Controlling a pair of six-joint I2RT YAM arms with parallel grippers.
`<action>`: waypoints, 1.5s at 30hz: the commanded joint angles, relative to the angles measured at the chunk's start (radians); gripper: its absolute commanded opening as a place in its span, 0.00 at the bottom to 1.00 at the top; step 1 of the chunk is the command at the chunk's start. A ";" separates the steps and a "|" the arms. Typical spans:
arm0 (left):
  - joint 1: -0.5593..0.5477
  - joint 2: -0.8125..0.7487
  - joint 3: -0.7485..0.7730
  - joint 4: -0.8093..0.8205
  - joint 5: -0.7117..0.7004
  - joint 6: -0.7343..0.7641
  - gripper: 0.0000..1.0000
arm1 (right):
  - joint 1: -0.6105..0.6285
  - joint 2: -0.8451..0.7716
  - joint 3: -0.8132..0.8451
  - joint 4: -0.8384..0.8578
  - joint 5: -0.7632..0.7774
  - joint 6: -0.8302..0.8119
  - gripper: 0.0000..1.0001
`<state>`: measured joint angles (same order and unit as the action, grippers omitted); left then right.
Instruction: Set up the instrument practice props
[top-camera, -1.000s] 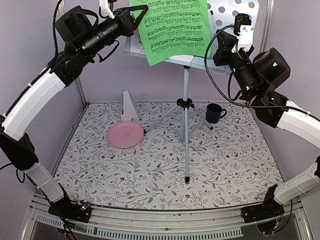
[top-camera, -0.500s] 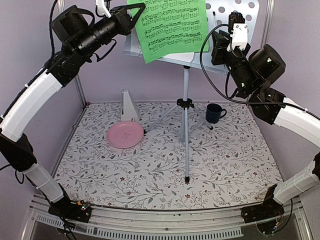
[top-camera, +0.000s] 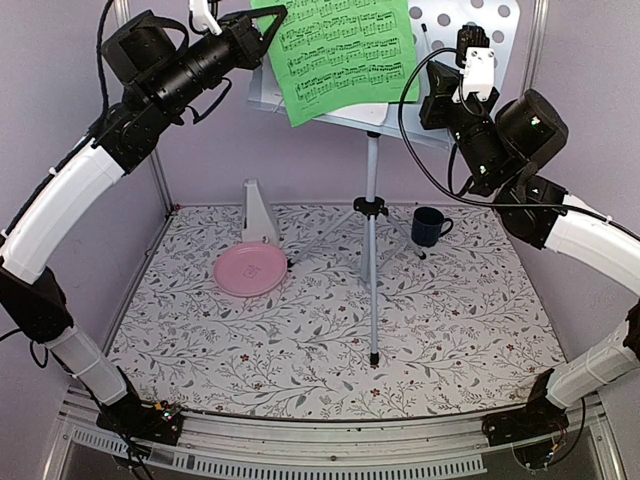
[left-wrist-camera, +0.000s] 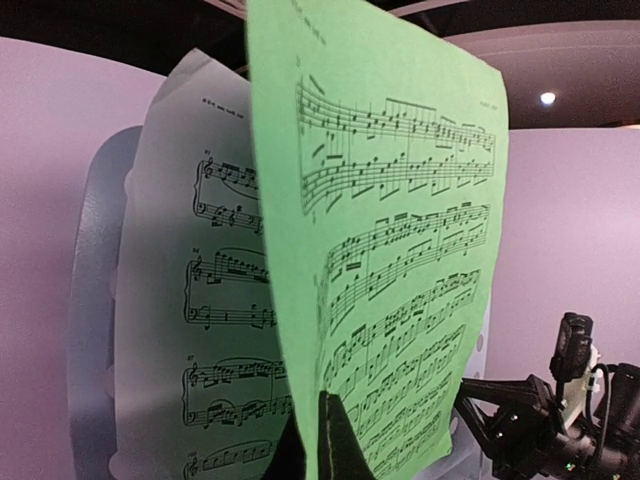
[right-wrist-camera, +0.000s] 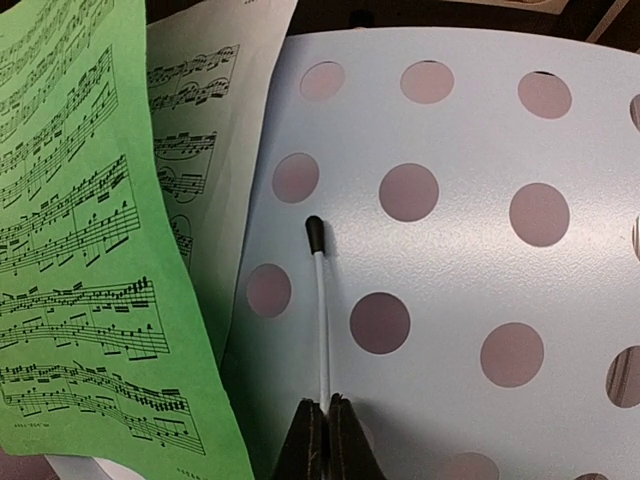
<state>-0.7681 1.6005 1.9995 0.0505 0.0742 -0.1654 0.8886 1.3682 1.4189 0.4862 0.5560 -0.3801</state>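
The pale blue-grey perforated music stand stands on its silver tripod at the back middle. My left gripper is shut on the edge of the green music sheet and holds it in front of the stand's desk. In the left wrist view the jaws pinch the green sheet, with the white sheet behind it on the desk. My right gripper is shut on a thin white stick with a black tip, which lies against the desk. The white metronome stands on the table at the back left.
A pink plate lies in front of the metronome. A dark blue mug stands right of the tripod. The tripod's front leg ends at mid-table. Frame posts and purple walls close in the back and sides.
My right gripper has barely moved, with the stick in it. My left gripper has lifted the green sheet slightly.
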 joint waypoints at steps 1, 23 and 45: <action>0.010 -0.018 -0.002 0.026 -0.047 0.021 0.00 | -0.003 -0.021 -0.041 0.100 -0.032 0.011 0.00; -0.010 0.119 0.177 -0.028 0.083 0.065 0.00 | -0.002 -0.021 -0.196 0.349 -0.164 -0.087 0.00; -0.052 0.418 0.487 -0.056 0.337 0.214 0.00 | -0.004 -0.021 -0.201 0.333 -0.230 -0.094 0.00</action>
<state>-0.8036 1.9648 2.4443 -0.0372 0.3702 0.0166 0.8810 1.3518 1.2366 0.8307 0.3592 -0.4759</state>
